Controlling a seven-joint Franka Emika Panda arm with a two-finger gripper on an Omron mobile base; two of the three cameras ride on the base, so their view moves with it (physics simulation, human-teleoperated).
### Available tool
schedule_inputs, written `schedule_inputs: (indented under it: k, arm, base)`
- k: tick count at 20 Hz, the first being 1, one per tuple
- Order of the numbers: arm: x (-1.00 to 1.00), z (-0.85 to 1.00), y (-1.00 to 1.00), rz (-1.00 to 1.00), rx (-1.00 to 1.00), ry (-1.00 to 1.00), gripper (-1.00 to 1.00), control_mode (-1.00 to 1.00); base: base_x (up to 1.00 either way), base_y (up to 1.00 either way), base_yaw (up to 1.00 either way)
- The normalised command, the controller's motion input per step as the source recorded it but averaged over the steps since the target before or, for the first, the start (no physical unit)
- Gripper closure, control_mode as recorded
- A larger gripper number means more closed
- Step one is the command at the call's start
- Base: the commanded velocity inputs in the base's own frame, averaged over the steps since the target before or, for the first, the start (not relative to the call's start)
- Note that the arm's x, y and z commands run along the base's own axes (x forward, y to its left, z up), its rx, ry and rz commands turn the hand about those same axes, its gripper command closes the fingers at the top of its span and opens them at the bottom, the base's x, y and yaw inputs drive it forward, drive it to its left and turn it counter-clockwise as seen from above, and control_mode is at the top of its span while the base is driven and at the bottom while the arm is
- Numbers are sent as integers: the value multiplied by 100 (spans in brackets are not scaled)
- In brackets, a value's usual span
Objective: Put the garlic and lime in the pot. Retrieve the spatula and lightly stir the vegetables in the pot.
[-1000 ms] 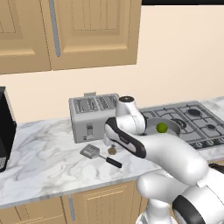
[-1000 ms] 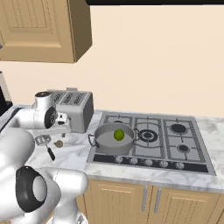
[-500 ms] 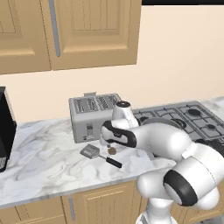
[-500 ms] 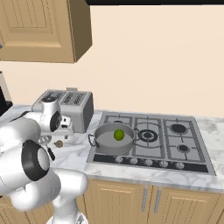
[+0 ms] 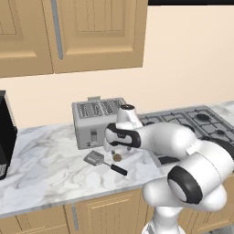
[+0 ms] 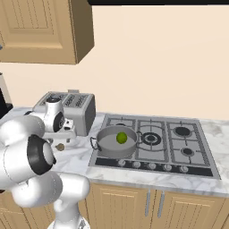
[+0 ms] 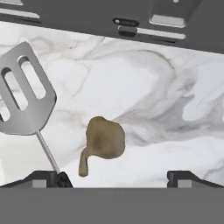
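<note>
Hand view had the two dark fingertips [image 7: 43, 178] spread wide apart, nothing pinched between them. Gripper [image 7: 113, 179] sat low over the white marbled counter [image 7: 175, 109]. Small tan-brown garlic lump [image 7: 104, 141] lay on the marble between the fingers, nearer the left one, just beyond the tips and not touching either. Spatula with flat grey slotted metal head and thin shaft [image 7: 26, 98] lay beyond the left finger, just beside the garlic, shaft running back toward that fingertip. Farther out, grey metal toaster [image 7: 131, 22] stood across the far side of the counter.

Right base view: wide shallow grey metal pot [image 6: 117, 142] sat on the steel gas hob [image 6: 179, 147], well apart from the fingers, with the bright green lime ball [image 6: 121, 137] inside it.
</note>
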Motion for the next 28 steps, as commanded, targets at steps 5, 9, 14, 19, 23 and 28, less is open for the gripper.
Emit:
schedule_inputs:
  k: [5, 9, 14, 19, 23, 28]
  arm:
    - [-3, -26, 4, 0, 0, 2, -100, -100]
    - [0, -35, 6, 0, 0, 0, -100, -100]
    - [3, -13, 4, 0, 0, 0, -100, -100]
    - [27, 0, 7, 0, 0, 0, -100, -100]
    - [0, 0, 1, 0, 0, 0, -100, -100]
    - [0, -9, 0, 0, 0, 0, -100, -100]
  base:
    - [0, 0, 0]
    - [0, 0, 0]
    - [0, 0, 0]
    - [0, 0, 0]
    - [0, 0, 0]
    - [0, 0, 0]
